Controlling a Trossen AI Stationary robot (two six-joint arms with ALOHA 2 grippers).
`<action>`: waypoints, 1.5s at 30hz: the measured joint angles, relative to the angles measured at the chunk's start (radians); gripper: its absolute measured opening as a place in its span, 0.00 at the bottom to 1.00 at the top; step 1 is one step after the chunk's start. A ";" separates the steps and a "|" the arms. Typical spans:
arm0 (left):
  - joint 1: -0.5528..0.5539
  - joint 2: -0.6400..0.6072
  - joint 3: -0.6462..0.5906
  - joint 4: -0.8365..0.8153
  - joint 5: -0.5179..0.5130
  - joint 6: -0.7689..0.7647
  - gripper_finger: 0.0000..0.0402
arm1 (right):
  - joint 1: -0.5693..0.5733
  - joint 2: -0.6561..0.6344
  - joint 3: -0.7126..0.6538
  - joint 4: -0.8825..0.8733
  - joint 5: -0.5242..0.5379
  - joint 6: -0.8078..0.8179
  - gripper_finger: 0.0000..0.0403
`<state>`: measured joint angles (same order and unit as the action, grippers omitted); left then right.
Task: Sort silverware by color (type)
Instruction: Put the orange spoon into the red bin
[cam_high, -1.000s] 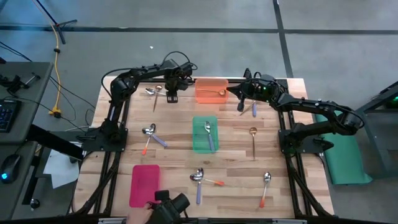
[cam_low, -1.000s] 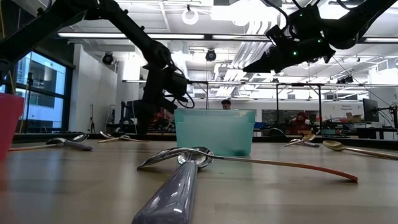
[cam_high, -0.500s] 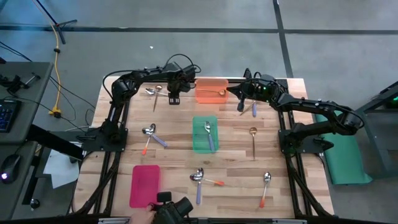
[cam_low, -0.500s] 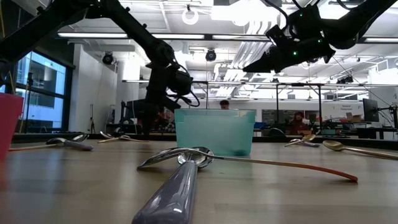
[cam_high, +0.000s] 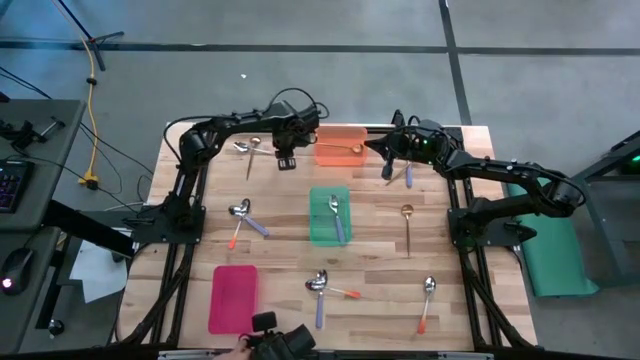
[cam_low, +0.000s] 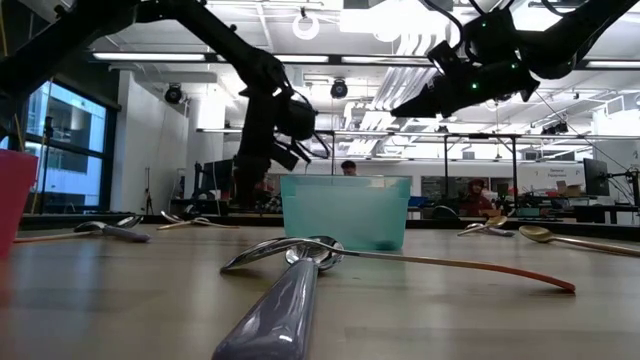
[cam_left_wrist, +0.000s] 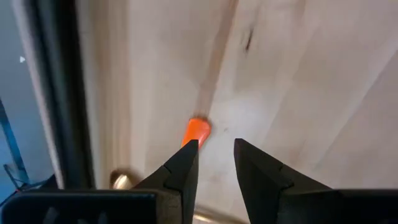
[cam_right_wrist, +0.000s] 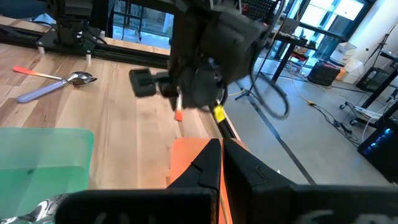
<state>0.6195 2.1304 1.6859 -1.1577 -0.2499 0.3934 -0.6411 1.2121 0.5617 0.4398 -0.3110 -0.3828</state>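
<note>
**Q:** Which step is being carried out?

**A:** Picking up a spoon. An orange spoon (cam_right_wrist: 179, 114) is lying below the left gripper (cam_high: 287, 152), on the table (cam_high: 200, 180) and just beside the orange tray (cam_high: 325, 153). The jaws are being kept only narrowly apart, w/ nothing between the tips. The bowl is being shown in the high view.

**Q:** And the right gripper (cam_right_wrist: 221, 155)?

**A:** It is being held fully closed w/ nothing in it, waiting near the tray's other end.

**Q:** What is being called for next?

**A:** Judged req'd: the spoon is to be reached, grasped, moved over the tray, lowered, then released. One spoon is already lying inside, so a bare spot is to be chosen. Other spoons are lying unsorted on the table.
</note>
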 joint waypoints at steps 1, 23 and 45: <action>0.009 -0.012 0.000 -0.002 0.005 -0.006 0.20 | 0.000 0.000 0.000 -0.004 0.000 0.000 0.00; 0.093 -0.369 -0.424 0.340 0.268 -0.445 0.00 | 0.000 0.000 -0.021 -0.028 0.001 -0.002 0.00; 0.172 -0.301 -0.462 0.320 0.086 -0.636 0.00 | 0.000 0.000 -0.021 0.010 -0.047 0.008 0.00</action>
<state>0.7911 1.8298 1.2240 -0.8382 -0.1642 -0.2428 -0.6407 1.2121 0.5407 0.4496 -0.3584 -0.3752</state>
